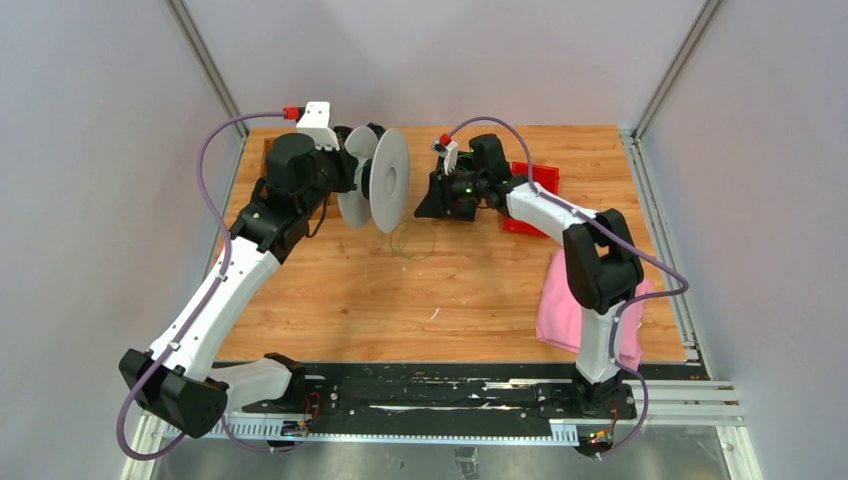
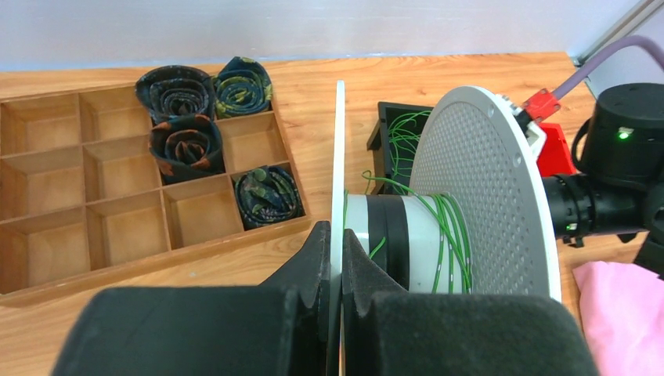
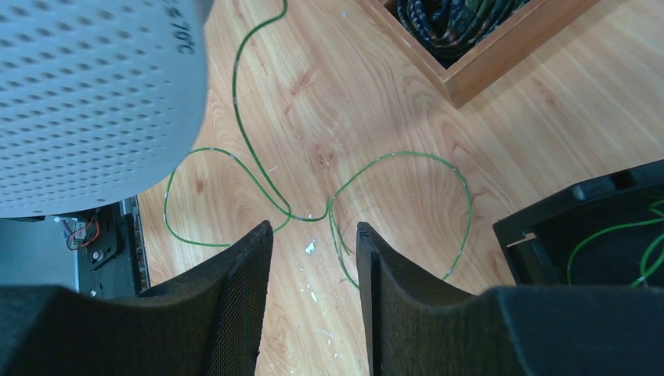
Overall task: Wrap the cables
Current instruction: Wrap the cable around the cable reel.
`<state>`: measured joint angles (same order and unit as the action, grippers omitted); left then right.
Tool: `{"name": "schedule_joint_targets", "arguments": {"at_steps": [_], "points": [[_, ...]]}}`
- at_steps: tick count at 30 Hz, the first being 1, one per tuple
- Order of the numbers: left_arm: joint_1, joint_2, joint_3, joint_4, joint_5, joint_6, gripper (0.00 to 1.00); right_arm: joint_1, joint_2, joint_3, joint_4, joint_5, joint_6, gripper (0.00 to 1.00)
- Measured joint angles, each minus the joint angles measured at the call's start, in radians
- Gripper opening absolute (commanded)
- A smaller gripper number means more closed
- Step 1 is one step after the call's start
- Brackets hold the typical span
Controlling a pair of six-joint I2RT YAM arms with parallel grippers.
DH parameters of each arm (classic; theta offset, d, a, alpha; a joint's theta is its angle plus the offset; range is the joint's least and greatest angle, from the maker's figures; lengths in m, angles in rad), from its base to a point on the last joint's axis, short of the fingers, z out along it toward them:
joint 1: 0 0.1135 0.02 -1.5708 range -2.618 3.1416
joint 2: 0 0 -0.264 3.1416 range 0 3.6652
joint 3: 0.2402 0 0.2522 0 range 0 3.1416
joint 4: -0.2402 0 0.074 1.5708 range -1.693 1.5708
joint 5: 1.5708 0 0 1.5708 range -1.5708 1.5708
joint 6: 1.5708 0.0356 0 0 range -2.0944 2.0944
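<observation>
Green cables (image 3: 407,154) look thin, light and floppy, so pinch a loop with the right gripper (image 3: 313,235), now apart, while the left gripper (image 2: 335,243) squeezes the spool (image 2: 478,188)

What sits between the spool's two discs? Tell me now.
The hub, with green cable turns around it, seen in the left wrist view.

Left gripper (image 2: 337,235) clamped, right gripper (image 3: 313,227) jaws apart
</observation>
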<state>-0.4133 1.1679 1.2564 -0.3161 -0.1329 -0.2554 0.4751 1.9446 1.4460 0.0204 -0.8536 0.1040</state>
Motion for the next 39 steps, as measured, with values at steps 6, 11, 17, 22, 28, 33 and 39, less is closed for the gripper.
{"name": "schedule_joint_targets", "arguments": {"at_steps": [6, 11, 17, 22, 28, 33, 39], "points": [[0.000, 0.000, 0.000, 0.000, 0.000, -0.007, 0.00, 0.017, 0.027, -0.004, 0.040, -0.021, 0.023, 0.44], [0.000, 0.000, 0.000, 0.000, 0.000, -0.007, 0.00, 0.035, 0.037, -0.003, 0.066, -0.037, 0.033, 0.45], [0.000, 0.000, 0.000, 0.000, 0.000, -0.007, 0.00, 0.048, 0.090, 0.004, 0.065, -0.041, 0.045, 0.45], [0.000, 0.000, 0.000, 0.000, 0.000, -0.007, 0.00, 0.052, 0.102, 0.006, 0.065, -0.046, 0.058, 0.45], [0.000, 0.000, 0.000, 0.000, 0.001, -0.007, 0.00, 0.052, 0.102, 0.016, 0.088, -0.066, 0.079, 0.44], [0.000, 0.000, 0.000, 0.000, 0.003, -0.007, 0.00, 0.052, 0.102, 0.016, 0.121, -0.087, 0.114, 0.44], [0.000, 0.000, 0.000, 0.000, 0.003, -0.008, 0.00, 0.052, 0.119, 0.044, 0.144, -0.106, 0.151, 0.38]]}}
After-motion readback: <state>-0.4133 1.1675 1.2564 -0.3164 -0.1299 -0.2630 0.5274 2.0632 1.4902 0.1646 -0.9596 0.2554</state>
